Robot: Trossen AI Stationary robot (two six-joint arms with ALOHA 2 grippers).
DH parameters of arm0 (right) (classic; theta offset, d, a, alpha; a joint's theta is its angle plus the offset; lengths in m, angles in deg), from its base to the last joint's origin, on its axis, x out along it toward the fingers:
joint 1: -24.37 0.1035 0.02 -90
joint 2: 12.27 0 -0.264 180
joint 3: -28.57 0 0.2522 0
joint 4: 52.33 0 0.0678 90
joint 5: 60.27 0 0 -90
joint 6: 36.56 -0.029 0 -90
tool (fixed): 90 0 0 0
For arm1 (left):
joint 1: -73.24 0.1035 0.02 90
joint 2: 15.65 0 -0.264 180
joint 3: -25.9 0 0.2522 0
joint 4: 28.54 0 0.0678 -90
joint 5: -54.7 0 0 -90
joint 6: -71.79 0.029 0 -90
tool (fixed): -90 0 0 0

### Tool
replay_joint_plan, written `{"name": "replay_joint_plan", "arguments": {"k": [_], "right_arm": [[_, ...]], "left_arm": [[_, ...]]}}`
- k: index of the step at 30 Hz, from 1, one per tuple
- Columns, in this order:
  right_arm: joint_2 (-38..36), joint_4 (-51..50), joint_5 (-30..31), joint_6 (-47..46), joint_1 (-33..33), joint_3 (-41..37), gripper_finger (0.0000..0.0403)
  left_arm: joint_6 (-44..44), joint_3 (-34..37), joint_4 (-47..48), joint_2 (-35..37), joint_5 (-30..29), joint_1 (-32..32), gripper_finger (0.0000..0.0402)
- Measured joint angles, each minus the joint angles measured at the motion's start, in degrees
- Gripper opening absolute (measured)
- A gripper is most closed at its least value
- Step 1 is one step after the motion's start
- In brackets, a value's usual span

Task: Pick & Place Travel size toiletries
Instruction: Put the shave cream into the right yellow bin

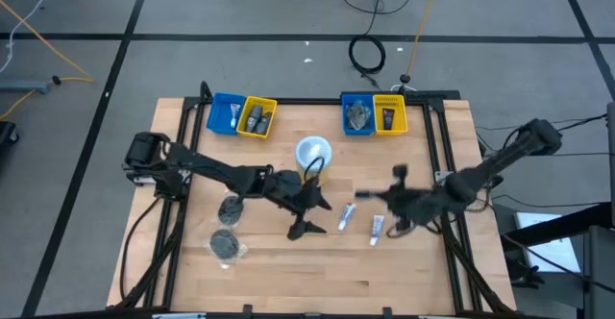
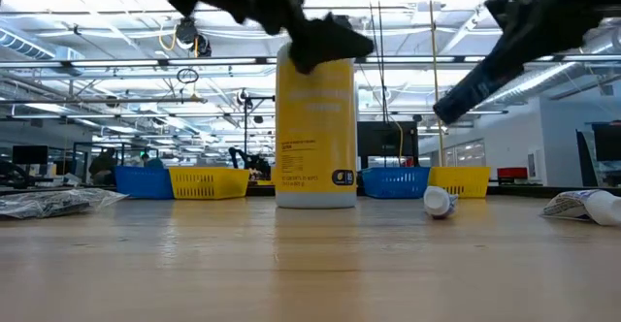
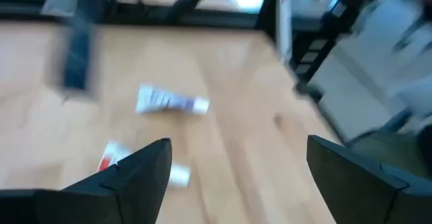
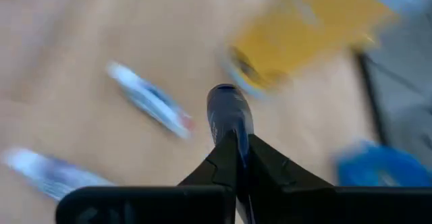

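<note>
My right gripper (image 1: 389, 197) is shut on a small dark bottle (image 4: 228, 110), held above the table right of centre; it also shows in the low view (image 2: 475, 87). My left gripper (image 1: 309, 213) is open and empty above the table's middle, just near of the yellow cup (image 1: 313, 156). Two white tubes (image 1: 346, 219) (image 1: 377, 228) lie flat on the table between the grippers and show in the left wrist view (image 3: 172, 102). Two dark wrapped discs (image 1: 231, 208) (image 1: 228, 247) lie at the left. My right gripper pinches the dark bottle by its near end (image 4: 233, 142) between its two fingers. The fingers come from the table's right side and lie along the bottle, which sticks out past the fingertips. The bottle is lifted clear of the table and tilted, its free end (image 2: 446, 109) lower.
A blue and yellow bin pair (image 1: 242, 115) stands at the far left and another (image 1: 375, 115) at the far right, both holding small items. The tall yellow cup (image 2: 315, 133) stands upright at the middle. Bare wood lies along the table's near edge (image 1: 317, 285).
</note>
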Motion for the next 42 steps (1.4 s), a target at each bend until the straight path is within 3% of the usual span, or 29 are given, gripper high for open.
{"name": "replay_joint_plan", "arguments": {"k": [4,9,14,20,26,32,38,42], "right_arm": [[-1.98,-15.32,1.15,-0.79,-10.84,9.39,0.0009],[-0.52,-23.9,-6.27,5.63,-30.15,15.69,0.0009],[4.82,-24.01,-15.22,15.11,-49.29,17.59,0.0009],[15.37,-17.73,-16.22,17.98,-65.13,17.87,0.0009],[24.73,-6.39,-13.49,15.63,-70.98,17.87,0.0009],[27.34,-5.61,-12.56,19.37,-71.57,17.87,0.0009],[25.76,-13.44,-22.53,25.99,-71.86,22.57,0.0009],[28.54,-20.02,-28.25,30.56,-73.73,28.59,0.0009]], "left_arm": [[0.6,-0.06,11.35,3.5,-11.38,-3.7,0.0323],[-1.93,0.44,23.37,5.67,-24.58,-7.48,0.0296],[-6.92,4.75,24.93,5.54,-29.85,-8.41,0.0273],[-13.39,12.69,16.94,5.58,-35.8,-8.27,0.0253],[-16.89,18.15,11.87,6.77,-48.4,-9.2,0.025],[-19.24,21.16,10.37,8.4,-56.74,-9.92,0.0246],[-18.36,21.51,10.37,8.31,-57.74,-8.99,0.0244],[-18.03,21.51,9.89,8.31,-57.27,-8.02,0.0243]]}}
